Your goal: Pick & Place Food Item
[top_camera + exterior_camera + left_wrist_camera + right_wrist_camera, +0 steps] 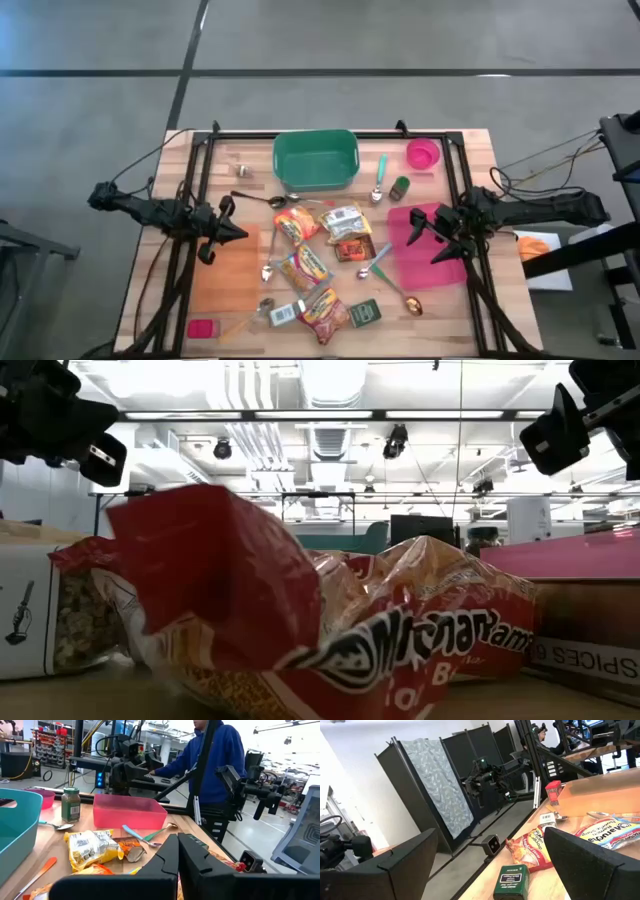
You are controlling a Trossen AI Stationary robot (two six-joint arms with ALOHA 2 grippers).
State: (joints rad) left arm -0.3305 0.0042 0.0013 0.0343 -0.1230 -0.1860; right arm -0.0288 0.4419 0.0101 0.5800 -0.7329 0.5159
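spanning the worktop [215, 290] centre, food packets [300, 268] lie between both arms, long axes at mixed angles. right claw [440, 240], jaws wide w/ nothing held, sits nearer the silver packet [347, 222]; left claw [222, 232] closed, empty.

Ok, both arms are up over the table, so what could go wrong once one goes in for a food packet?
The ramen packets overlap each other and lie among spoons, so the open right gripper could pinch two things or drag cutlery along. The shut left gripper must open first or it will only shove a packet. The spice jar near the pink tray could be knocked over.
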